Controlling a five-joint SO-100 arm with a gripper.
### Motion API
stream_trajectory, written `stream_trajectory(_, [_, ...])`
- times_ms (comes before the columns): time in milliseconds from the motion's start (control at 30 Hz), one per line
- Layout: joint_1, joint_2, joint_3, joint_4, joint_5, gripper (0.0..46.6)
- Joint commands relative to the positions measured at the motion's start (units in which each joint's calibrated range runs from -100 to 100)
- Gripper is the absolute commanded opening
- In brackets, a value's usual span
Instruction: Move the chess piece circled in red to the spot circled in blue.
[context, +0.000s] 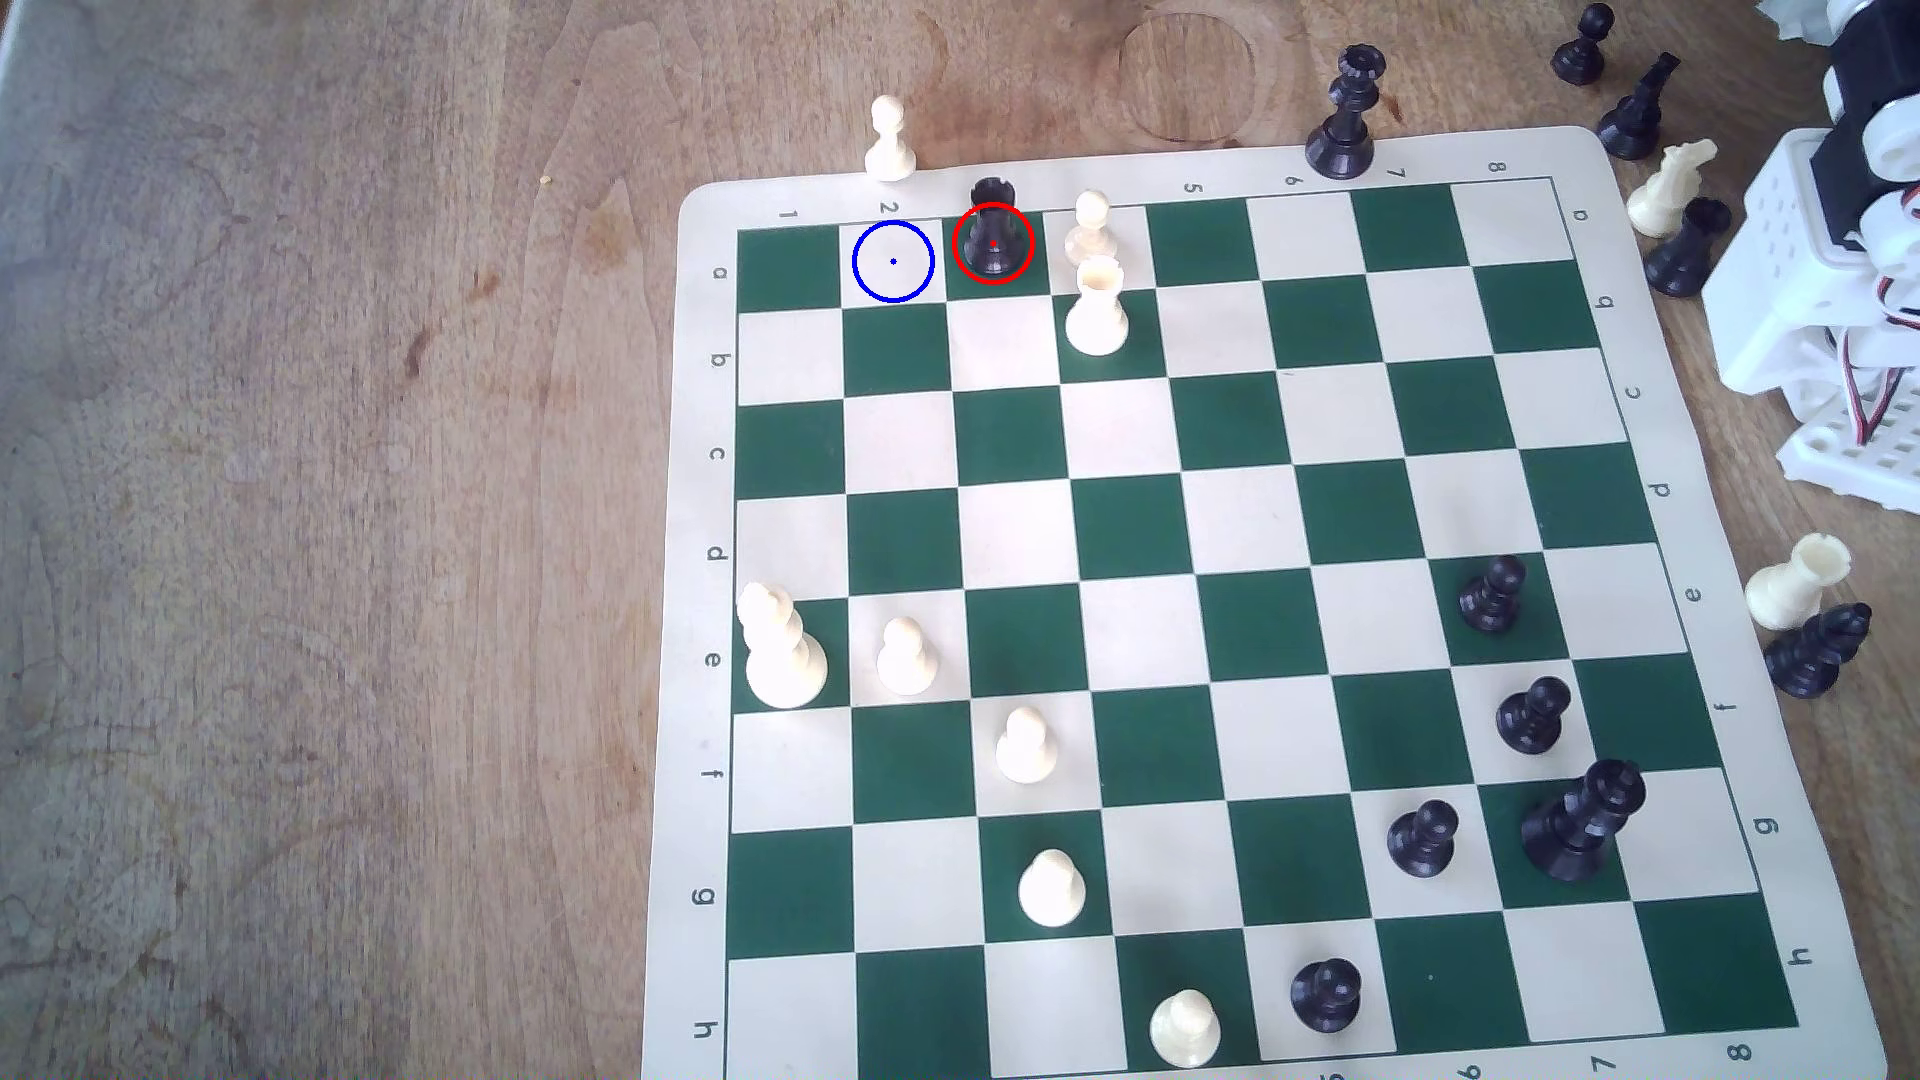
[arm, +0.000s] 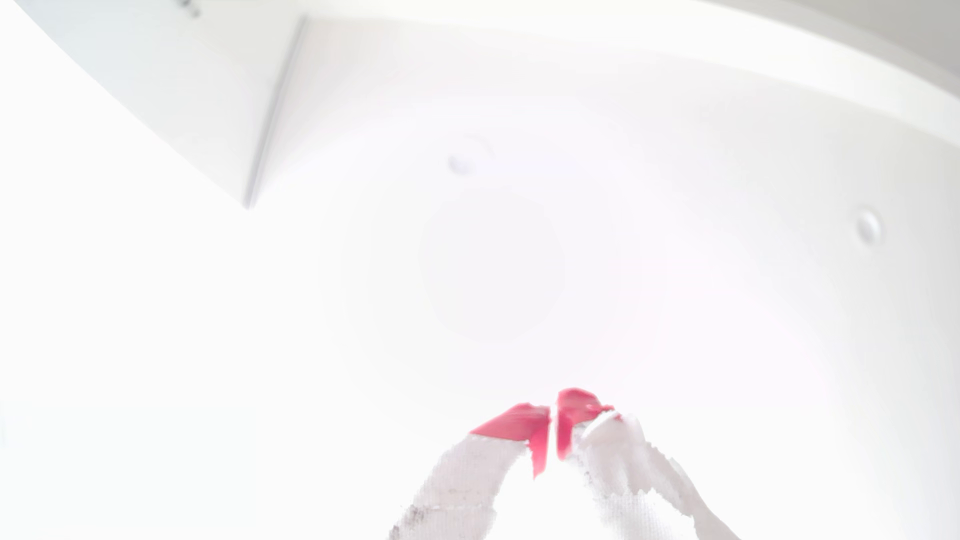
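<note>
We see a chessboard (context: 1195, 582) checkered in dark green and cream, lying on a brown wood-grain table (context: 312, 519). The black rook (context: 992, 234) wears a red ring; the cream square (context: 894, 262) beside it wears a blue ring. The white fingers (arm: 511, 433) have pink-red tips.

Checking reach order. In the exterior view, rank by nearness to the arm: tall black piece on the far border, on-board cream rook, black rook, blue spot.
1. Tall black piece, far border, closest to the arm.
2. Cream rook, row b.
3. Black rook, red-ringed.
4. Blue spot, farthest, toward the exterior view's left.
</note>
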Motion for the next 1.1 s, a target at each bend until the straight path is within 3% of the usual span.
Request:
stream_trajectory(0, [-0.3,0.1,0.9,-1.2,0.3,0.2])
stream_trajectory(700, [-0.3,0.1,0.9,-1.2,0.3,0.2])
stream_trajectory(733, [-0.3,0.1,0.9,-1.2,-0.5,0.2])
stream_trajectory(767, [-0.3,0.1,0.9,0.0,-2.8,0.2])
stream_trajectory(867, [-0.4,0.1,0.9,3.5,-3.8,0.2])
stream_trajectory(1067, [-0.4,0.1,0.9,31.7,-3.3,0.1])
